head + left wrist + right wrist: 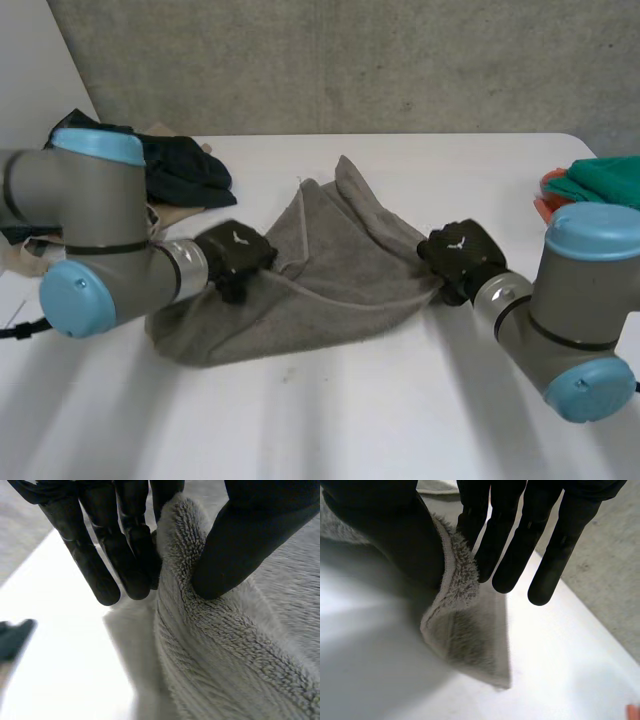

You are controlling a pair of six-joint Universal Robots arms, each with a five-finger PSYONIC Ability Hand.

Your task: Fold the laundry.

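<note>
Dark garments (185,165) sit in a loose heap on a beige cloth (178,214), well out beyond the left hand's outer side; the beige cloth lies straight on the tabletop (350,400), heaped and unfolded. Left hand (235,258): closed on the grey towel (340,270) at its left edge. In the left wrist view the thumb presses a raised ridge of pile against the fingers (135,555), a pinch grip. The towel spans between the two hands, mostly resting on the tabletop, rumpled, with a flap peaked up on the far side. It is thick terry: soft, limp, not fragile, and probably moderately heavy for cloth. I expect it to sag and drag rather than hold shape. The pile should give good friction, so slip risk is judged low. The best hold is on the hemmed edges or corners, where the cloth is firmer. Right hand (462,255): closed on the towel's right edge. The right wrist view shows the hem clamped between thumb and fingers (500,555), with a short hemmed corner hanging below the fingertips onto the tabletop. Green cloth (605,178) lies over orange cloth (548,197), stacked well beyond the right hand's outer side, also directly on the tabletop.
</note>
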